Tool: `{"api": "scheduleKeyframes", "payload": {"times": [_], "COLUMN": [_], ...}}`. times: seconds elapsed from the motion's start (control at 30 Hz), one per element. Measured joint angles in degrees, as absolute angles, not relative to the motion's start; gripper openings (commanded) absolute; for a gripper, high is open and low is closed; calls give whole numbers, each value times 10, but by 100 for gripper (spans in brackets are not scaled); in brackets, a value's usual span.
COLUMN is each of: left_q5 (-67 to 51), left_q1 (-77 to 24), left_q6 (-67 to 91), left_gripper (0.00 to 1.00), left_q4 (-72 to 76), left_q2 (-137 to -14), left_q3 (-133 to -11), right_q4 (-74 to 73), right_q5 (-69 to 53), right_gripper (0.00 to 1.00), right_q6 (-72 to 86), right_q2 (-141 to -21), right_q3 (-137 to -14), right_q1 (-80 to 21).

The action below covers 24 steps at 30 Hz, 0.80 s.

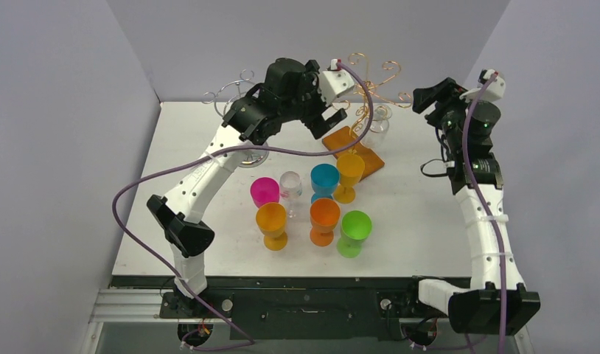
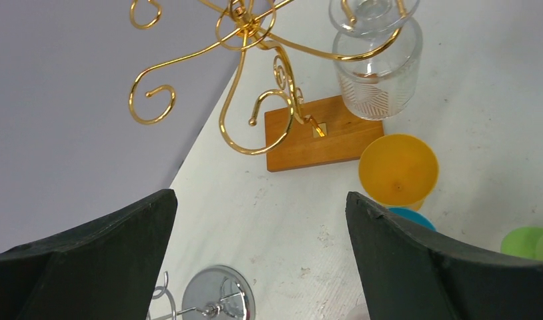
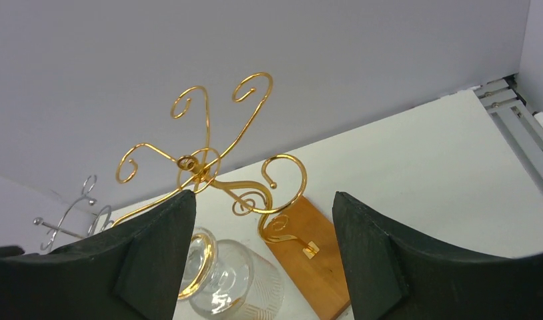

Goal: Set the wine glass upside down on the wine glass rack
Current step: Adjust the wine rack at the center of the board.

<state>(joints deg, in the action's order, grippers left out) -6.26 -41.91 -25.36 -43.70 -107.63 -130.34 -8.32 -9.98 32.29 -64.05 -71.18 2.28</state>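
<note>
Entry: readable markings. No text, label, brand name, number or sign is showing legibly in any of the three views.

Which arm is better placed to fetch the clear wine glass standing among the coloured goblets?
Left, probably. The left gripper is open and hangs just beyond the clear wine glass. The right gripper, also open, sits farther off, near the far right corner of the table.
</note>
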Motion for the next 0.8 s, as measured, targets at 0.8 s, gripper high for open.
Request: {"api": "scheduleKeyframes", "payload": {"times": [0.8], "left_q5": [-15], "left_q1": [-466], "left_q6": [-266], "left_gripper": [93], "left_q4": [-389], "left_q2": [-1184], "left_q3": [-1377], "right_q4": [-138], "right_q5": [-133], "right_gripper": [36], "right_q6": [337], "right_q2": [-887], "right_q3": [-877], "right_q1": [23]}}
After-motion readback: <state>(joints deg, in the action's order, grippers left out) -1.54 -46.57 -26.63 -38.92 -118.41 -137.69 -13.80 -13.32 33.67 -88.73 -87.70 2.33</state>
